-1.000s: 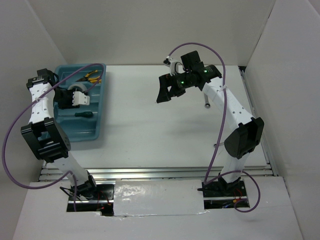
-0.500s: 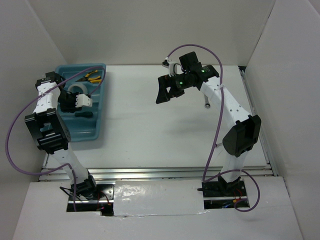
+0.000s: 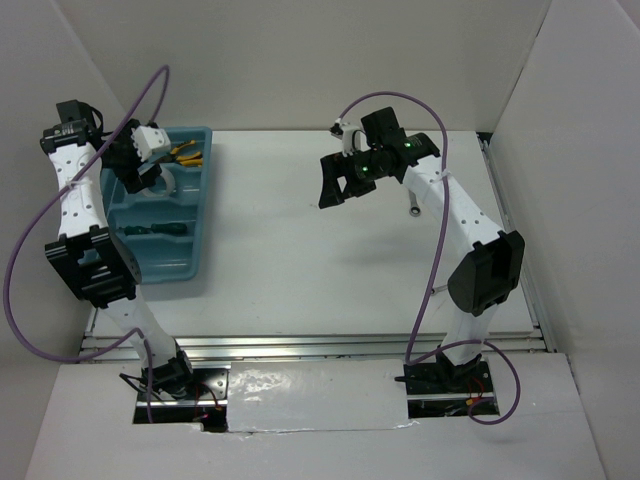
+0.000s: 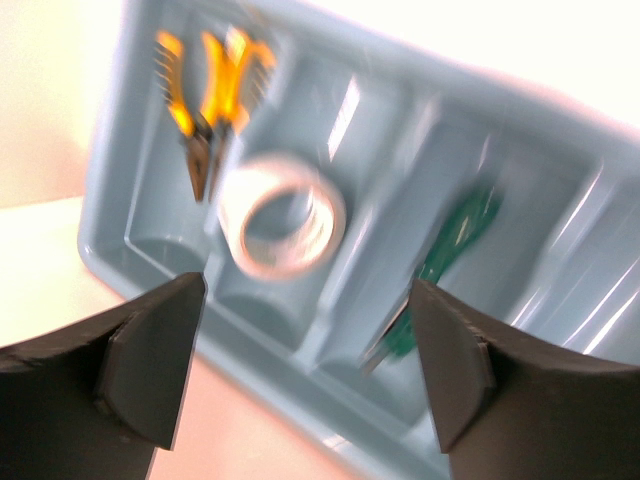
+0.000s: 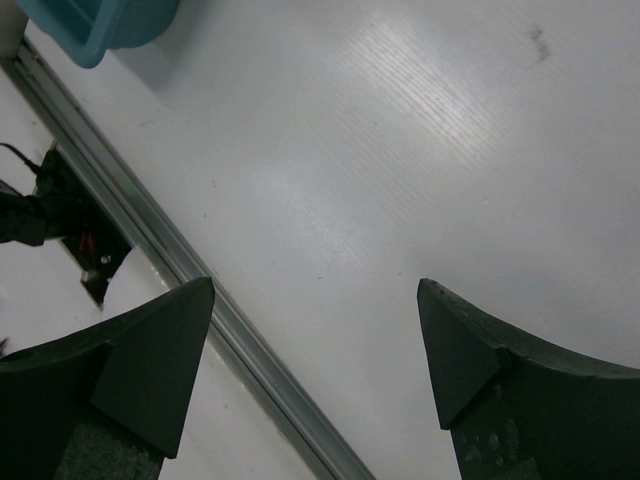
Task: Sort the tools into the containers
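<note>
The light blue tray [image 3: 190, 262] sits at the table's left. In the left wrist view the tray [image 4: 560, 130] holds yellow-orange pliers [image 4: 205, 100], a white tape ring [image 4: 283, 215] and a green-handled screwdriver [image 4: 445, 250], each in its own compartment. From above I see the pliers [image 3: 185, 152] and the screwdriver [image 3: 160, 228]. My left gripper [image 3: 137, 168] is open and empty, raised over the tray's far left end [image 4: 310, 370]. My right gripper [image 3: 335, 180] is open and empty above mid-table [image 5: 315, 350]. A silver wrench end [image 3: 412, 211] peeks out beside the right arm.
White walls close in the table on the left, back and right. A metal rail [image 5: 200, 290] runs along the near table edge. The tray's corner [image 5: 100, 25] shows at the top left of the right wrist view. A purple cable loops off each arm.
My left gripper has lifted up and back over the tray, and the ring stays in the tray. The right arm has barely shifted.
</note>
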Controlling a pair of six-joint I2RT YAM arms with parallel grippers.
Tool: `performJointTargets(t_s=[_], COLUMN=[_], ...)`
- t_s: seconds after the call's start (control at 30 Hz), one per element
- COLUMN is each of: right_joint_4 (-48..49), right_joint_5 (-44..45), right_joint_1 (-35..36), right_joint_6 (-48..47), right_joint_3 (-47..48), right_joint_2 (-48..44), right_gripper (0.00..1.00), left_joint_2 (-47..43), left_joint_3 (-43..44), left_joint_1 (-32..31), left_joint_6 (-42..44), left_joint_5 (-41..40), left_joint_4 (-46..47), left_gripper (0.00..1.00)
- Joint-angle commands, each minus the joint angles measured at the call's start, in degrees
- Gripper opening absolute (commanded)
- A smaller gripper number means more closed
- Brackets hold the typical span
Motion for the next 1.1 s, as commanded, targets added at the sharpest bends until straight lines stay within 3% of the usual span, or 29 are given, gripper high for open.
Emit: performJointTargets(t_s=[0.0, 0.07, 0.1, 0.13, 0.2, 0.27, 0.3, 0.43, 0.6, 0.7, 0.9, 1.07], right_joint_4=[1.8, 0.2, -1.1, -2.8, -6.8, -12.0, -13.5, -15.3, -10.3, -7.8, -3.8, -1.2], right_joint_5=[3.9, 4.5, 4.7, 4.7, 6.8, 11.8, 13.5, 23.8, 34.4, 35.3, 35.2, 32.7], right_joint_1=[-2.9, -7.6, -9.6, -13.7, -17.7, -22.6, -24.1, -29.7, -32.9, -33.2, -31.5, -26.8], right_joint_6=[0.1, 0.1, -1.6, -3.2, -9.3, -15.6, -22.6, -37.3, -50.6, -55.5, -66.0, -73.1], right_joint_3=[-2.1, -3.5, -4.5, -5.0, -7.0, -8.4, -10.7, -21.8, -37.3, -42.7, -49.1, -48.9], right_joint_2=[-5.2, -6.4, -7.1, -7.3, -8.1, -7.9, -7.8, -10.9, -16.0, -18.4, -21.7, -20.3], right_gripper=[0.89, 0.85, 0.79, 0.76, 0.65, 0.56, 0.54, 0.50, 0.46, 0.46, 0.45, 0.48], left_joint_2=[-6.3, -10.6, -16.1, -18.7, -27.6, -32.8, -37.9, -46.8, -48.6, -47.6, -46.5, -45.5], left_joint_3=[4.2, 0.6, -2.1, -9.1, -16.3, -26.1, -29.0, -40.8, -43.0, -43.1, -44.6, -45.0], left_joint_1=[1.8, 2.3, 2.2, 1.9, 0.9, -1.9, -2.8, -6.8, -16.5, -20.0, -24.4, -26.9], left_joint_6=[-23.8, -33.7, -43.6, -48.6, -55.1, -55.3, -55.3, -52.5, -47.2, -45.5, -47.7, -49.8], left_joint_5=[16.9, 20.5, 21.3, 21.1, 21.5, 20.0, 19.6, 21.2, 15.5, 13.5, 10.8, 10.9], left_joint_4=[-0.9, 5.6, 9.0, 16.1, 21.5, 25.1, 26.0, 26.6, 19.0, 16.2, 17.8, 20.4], left_gripper=[0.94, 0.91, 0.85, 0.83, 0.83, 0.90, 0.99, 0.99, 0.99, 0.99, 0.99, 0.99])
